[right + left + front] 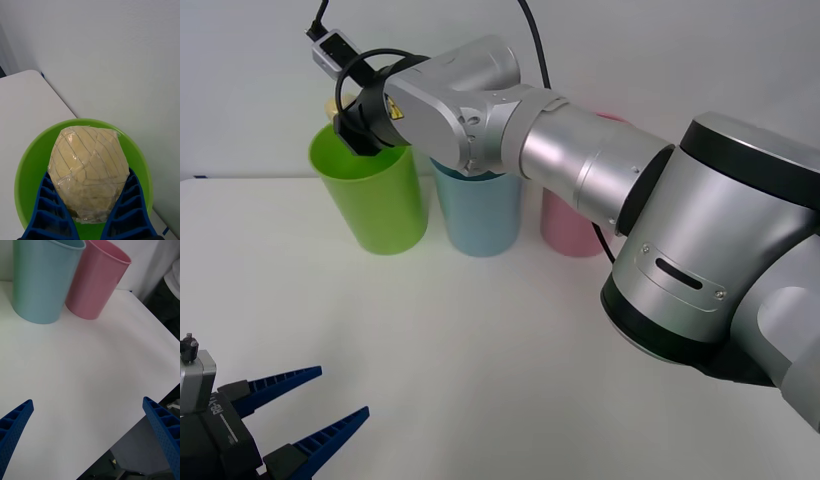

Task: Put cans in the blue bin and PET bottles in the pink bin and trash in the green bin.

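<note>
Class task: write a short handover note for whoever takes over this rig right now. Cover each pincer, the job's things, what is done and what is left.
Right pincer: shut on the trash, held directly above the mouth of the green bin, not yet released.
Left pincer: open, idle well above the near left of the table.
Bins stand in a row at the back: green bin, blue bin, pink bin.
Done: trash picked up and carried to the green bin.
Left: open the right pincer to drop it in, then withdraw.

A plain white table (480, 340) carries three tall plastic cup-shaped bins standing in a row: lime-green (375, 205), light-blue (477, 212), pink (568, 228).
</note>
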You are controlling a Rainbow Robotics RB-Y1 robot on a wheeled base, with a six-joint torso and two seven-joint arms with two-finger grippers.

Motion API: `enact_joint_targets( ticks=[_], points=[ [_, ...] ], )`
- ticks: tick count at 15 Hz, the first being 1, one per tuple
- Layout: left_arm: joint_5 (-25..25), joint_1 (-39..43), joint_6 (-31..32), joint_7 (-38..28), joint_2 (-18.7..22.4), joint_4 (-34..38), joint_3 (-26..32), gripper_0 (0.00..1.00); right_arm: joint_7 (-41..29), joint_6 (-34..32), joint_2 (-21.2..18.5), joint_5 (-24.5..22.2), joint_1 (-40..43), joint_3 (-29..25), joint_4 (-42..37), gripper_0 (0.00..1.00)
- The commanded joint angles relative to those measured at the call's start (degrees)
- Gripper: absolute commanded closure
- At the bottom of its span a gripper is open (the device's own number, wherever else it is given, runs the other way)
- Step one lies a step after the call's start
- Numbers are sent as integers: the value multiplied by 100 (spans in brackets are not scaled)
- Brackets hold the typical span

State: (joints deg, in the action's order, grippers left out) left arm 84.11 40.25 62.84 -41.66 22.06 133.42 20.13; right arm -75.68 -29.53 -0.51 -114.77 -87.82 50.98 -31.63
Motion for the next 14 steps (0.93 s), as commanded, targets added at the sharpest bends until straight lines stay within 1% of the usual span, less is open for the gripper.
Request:
enact_joint_targets(
  ticks=[1, 2, 3, 4, 5, 7, 14],
  points=[
    [0, 0, 0, 0, 0, 0, 0, 0, 36, 105, -2, -1, 37, 9, -1, 47],
    [0, 0, 0, 0, 0, 0, 0, 0, 185, 263, 7, 69, 134, 9, -1, 19],
    [0, 0, 0, 0, 0, 0, 0, 0, 282, 360, -2, 78, 186, 17, -10, 12],
    [0, 0, 0, 0, 0, 0, 0, 0, 317, 413, 7, 113, 213, 17, -19, 7],
    [0, 0, 0, 0, 0, 0, 0, 0, 317, 413, -2, 122, 213, 17, -19, 4],
    [0, 0, 0, 0, 0, 0, 0, 0, 317, 404, -2, 157, 213, 17, -19, 3],
    [0, 0, 0, 0, 0, 0, 0, 0, 317, 404, 7, 219, 213, 9, -19, 3]
  ],
)
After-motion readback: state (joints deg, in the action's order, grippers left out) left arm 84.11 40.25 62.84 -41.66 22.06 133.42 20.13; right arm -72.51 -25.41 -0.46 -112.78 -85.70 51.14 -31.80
